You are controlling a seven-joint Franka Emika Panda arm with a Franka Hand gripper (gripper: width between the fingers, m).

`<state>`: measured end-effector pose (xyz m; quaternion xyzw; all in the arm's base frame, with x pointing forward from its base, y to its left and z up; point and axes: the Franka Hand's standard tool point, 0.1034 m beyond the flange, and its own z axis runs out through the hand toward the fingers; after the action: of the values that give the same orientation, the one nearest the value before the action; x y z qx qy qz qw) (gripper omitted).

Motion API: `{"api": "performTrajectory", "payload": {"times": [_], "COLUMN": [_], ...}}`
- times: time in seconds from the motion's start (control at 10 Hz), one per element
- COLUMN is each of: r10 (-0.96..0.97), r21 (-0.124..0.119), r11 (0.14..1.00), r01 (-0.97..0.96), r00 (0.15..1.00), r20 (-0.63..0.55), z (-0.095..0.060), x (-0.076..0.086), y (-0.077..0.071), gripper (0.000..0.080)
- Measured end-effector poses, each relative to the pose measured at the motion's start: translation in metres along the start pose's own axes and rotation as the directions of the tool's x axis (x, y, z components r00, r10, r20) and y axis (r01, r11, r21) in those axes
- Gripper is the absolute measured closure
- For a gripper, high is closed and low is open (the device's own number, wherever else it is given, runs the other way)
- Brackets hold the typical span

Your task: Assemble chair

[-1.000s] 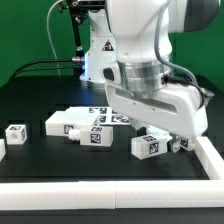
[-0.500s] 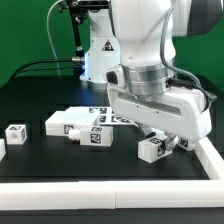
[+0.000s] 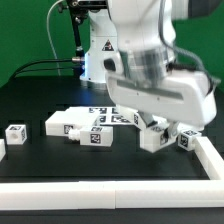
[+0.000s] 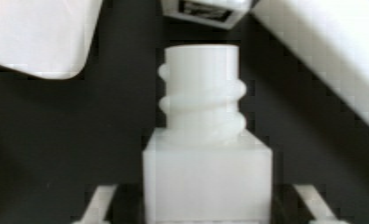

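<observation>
Black tabletop (image 3: pixel 40 160) fills the exterior view, with a green backdrop behind it and a plain white border rail (image 3: pixel 100 190) along the near edge and up the exterior view's right. My arm (image 3: pixel 150 60) hangs low over the table's right half. It holds a white leg piece (image 3: pixel 154 139) off the table, near the rail's corner. Just beside it, toward the exterior view's right, sits a tagged block (image 3: pixel 188 140); I cannot tell whether the two are joined. Near the middle lies a cluster of white chair blocks (image 3: pixel 68 126) with tags showing. Well apart, at the exterior view's left, stands a small tagged cube (image 3: pixel 15 132).

From the wrist view, the leg piece (image 4: pixel 206 150) fills the centre: a square block narrowing to a ridged round peg. My gripper (image 4: pixel 204 205) straddles the square end, one pale finger (image 4: pixel 101 205) on each side. A thin dark strip shows between each finger and the block, but I am clamping it. Beyond the peg's tip lies a tagged part (image 4: pixel 207 9).
</observation>
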<state>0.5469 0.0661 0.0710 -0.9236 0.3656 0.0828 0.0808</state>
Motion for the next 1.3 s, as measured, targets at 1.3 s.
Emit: {"api": "performTrajectory", "payload": {"times": [1.3], "r10": [-0.447], "r21": [-0.038], "r11": [0.894], "r01": [0.446], "r00": [0.894], "r20": [-0.018], "z": [-0.023], "x": [0.018], "y": [0.166], "gripper": [0.0515]}}
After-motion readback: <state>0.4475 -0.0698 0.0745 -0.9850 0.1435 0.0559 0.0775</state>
